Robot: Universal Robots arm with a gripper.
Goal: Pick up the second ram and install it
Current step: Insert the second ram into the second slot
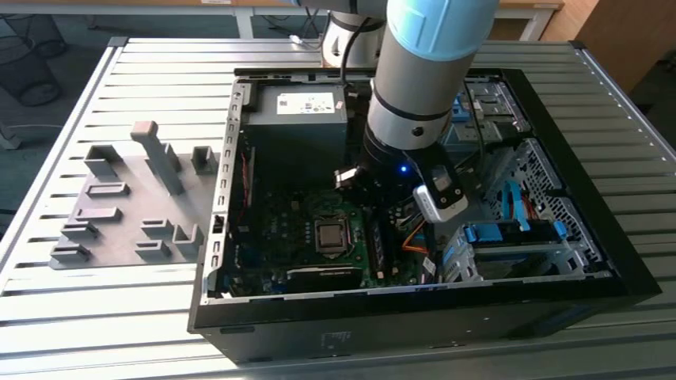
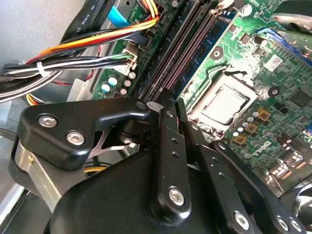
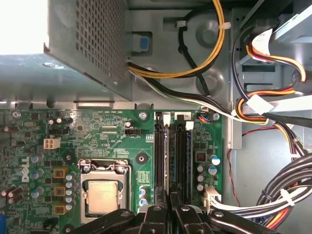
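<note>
The claw (image 3: 170,207) is inside the open computer case (image 1: 591,285), low over the motherboard (image 3: 112,141). Its fingers (image 2: 168,141) are pinched nearly together on a thin edge that seems to be the second ram (image 3: 169,168), standing on edge directly beneath them. The ram's long axis runs along the dark memory slots (image 3: 160,151), which sit beside the CPU socket (image 3: 103,195), so slot and strip look aligned lengthwise

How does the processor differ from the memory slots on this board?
The processor is square and silvery, framed in metal; the memory slots are long, narrow and dark. The memory slots lie closer to the wire bundles than the processor. Both sit on the green motherboard.
</note>
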